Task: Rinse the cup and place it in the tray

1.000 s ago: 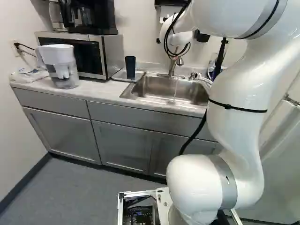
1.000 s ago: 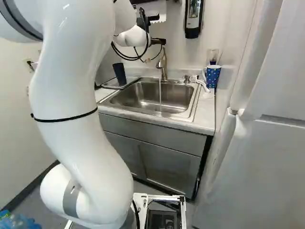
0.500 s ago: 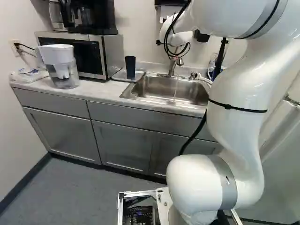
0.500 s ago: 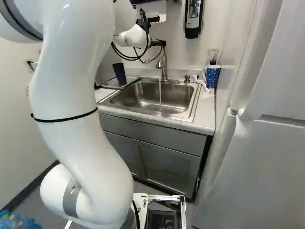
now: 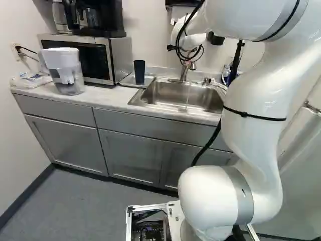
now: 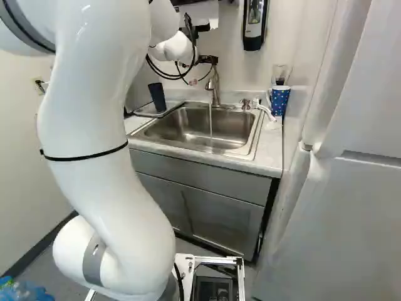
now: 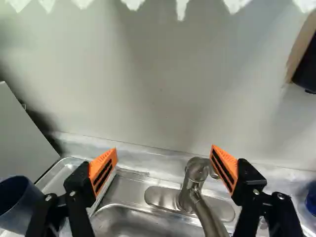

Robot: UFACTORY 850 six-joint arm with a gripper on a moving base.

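A clear plastic water pitcher with a white top (image 5: 71,75) stood on the pale counter (image 5: 113,99), near a boxy silver-and-black microwave (image 5: 120,57). A black coffee maker (image 5: 110,22) sat on the microwave. Toward the right base view's right stood a blue dotted mug (image 6: 280,101) and a tall white refrigerator (image 6: 351,207).

No lettering is legible (blue marks on the white packet (image 5: 29,82) blur).

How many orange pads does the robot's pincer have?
2. One pad is on the finger of the pincer nearer the dark cup. The other pad is on the finger nearer the tap. Both show in the wrist view.
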